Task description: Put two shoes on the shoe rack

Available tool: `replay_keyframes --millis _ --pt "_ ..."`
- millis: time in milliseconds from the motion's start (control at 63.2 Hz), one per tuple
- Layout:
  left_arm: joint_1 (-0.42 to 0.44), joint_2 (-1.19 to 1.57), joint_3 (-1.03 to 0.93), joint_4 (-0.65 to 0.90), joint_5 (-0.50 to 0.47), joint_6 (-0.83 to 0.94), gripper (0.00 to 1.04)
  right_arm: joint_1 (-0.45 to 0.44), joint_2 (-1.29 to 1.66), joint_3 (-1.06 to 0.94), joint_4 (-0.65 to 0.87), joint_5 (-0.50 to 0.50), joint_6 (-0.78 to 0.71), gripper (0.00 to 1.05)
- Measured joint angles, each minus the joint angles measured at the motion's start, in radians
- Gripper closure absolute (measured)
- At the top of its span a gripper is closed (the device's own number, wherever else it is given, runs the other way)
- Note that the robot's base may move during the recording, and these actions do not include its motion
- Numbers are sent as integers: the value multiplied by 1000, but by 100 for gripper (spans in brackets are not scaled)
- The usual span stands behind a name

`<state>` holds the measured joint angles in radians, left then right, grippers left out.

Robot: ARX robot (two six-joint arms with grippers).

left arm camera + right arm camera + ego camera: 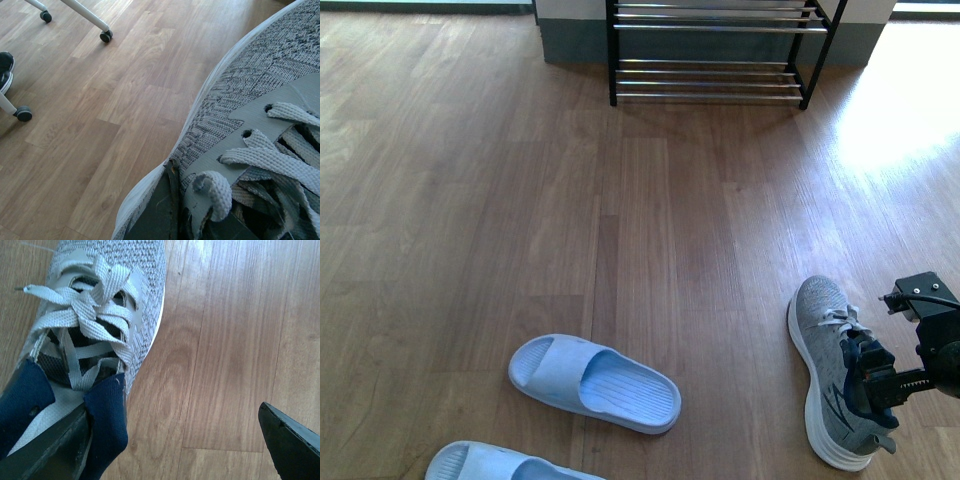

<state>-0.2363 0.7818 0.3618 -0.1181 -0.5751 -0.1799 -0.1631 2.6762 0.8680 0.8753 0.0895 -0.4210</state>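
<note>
1. Two sneakers show, one in each wrist view. Your right wrist view looks down into a grey sneaker with navy lining. The right side of your left wrist view is filled by a second sneaker, which the front view does not show.
2. Your right gripper is spread wide. One finger sits inside the sneaker's navy collar, and the other hangs over the wood floor, apart from the sole.
3. Of your left gripper, only the two dark fingertips show against the second sneaker's collar. It is pinching, not spread.
4. Only the left wrist view shows three black casters on white legs, beyond the second sneaker.
5. Only the front view shows two pale blue slides on the floor to the left of the sneaker. The nearer one is cut off by the picture's edge.
6. One shoe rack stands farthest off, against the wall. The sneaker lies on the floor well apart from it.
</note>
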Motion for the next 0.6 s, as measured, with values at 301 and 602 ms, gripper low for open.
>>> replay_keyframes --millis 301,602 --pt "0 0 0 0 0 0 104 -29 33 23 -2 17 -18 9" --pt "0 0 0 0 0 0 104 -31 53 43 -22 19 11 14"
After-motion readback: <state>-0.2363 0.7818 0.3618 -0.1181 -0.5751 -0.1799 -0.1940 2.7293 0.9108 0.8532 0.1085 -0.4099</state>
